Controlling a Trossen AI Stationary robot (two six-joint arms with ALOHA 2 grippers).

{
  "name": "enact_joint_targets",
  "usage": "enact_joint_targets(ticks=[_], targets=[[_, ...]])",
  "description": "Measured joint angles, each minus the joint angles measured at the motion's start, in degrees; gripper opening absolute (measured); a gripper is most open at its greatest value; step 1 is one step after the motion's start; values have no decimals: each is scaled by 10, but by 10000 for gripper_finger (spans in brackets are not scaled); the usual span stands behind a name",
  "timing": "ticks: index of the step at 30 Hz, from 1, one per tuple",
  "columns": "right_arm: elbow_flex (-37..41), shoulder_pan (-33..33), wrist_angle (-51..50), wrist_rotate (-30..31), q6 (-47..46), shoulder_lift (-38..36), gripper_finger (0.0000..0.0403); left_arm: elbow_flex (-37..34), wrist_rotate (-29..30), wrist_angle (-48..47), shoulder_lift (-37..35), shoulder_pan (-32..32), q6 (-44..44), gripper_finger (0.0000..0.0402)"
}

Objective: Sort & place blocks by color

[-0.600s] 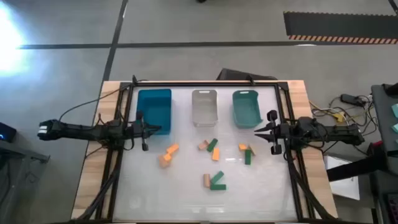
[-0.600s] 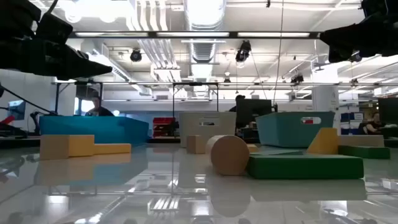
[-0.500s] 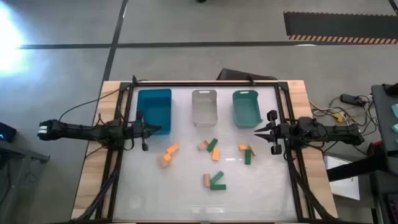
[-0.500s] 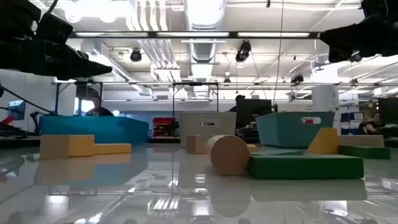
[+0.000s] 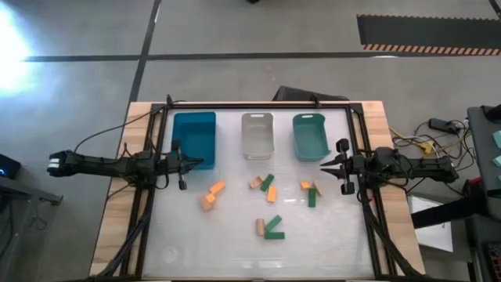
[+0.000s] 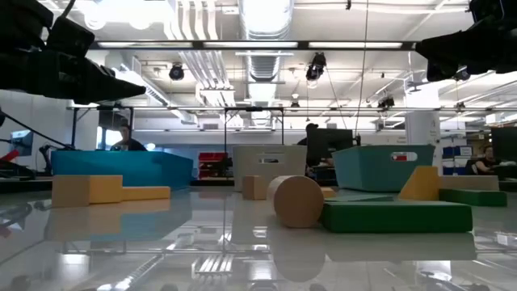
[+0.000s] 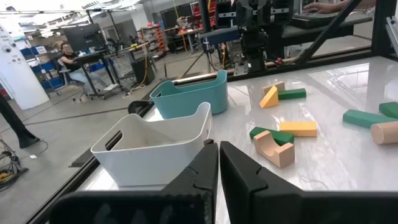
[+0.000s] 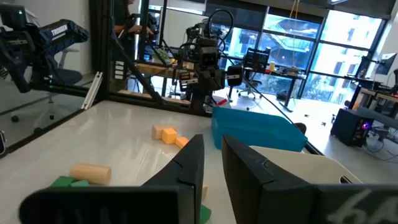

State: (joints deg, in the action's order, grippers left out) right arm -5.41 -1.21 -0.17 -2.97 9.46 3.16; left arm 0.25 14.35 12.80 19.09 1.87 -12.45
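Note:
Several small wooden blocks lie on the white table in the high view: two orange blocks and a tan one (image 5: 210, 196), a tan, green and orange group (image 5: 264, 186), an orange, tan and green group (image 5: 311, 191), and a tan cylinder beside a green piece (image 5: 269, 227). My left gripper (image 5: 200, 163) hovers shut and empty at the table's left side, by the blue bin's near edge; it also shows in the left wrist view (image 7: 217, 146). My right gripper (image 5: 322, 167) hovers part open and empty at the table's right side, near the teal bin; it also shows in the right wrist view (image 8: 212, 140).
Three bins stand in a row at the table's far side: a blue bin (image 5: 193, 139), a light grey bin (image 5: 257, 135) and a teal bin (image 5: 310, 135). A black frame (image 5: 258, 106) runs around the table. Bare table lies toward the near edge. People sit in the room beyond.

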Motion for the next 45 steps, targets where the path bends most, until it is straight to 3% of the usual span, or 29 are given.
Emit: enact_joint_targets(ticks=[41, 45], targets=[[0, 0, 0, 0, 0, 0, 50, 0, 0, 0, 0, 0, 0, 0], [0, 0, 0, 2, 52, 0, 50, 0, 0, 0, 0, 0, 0, 0]])
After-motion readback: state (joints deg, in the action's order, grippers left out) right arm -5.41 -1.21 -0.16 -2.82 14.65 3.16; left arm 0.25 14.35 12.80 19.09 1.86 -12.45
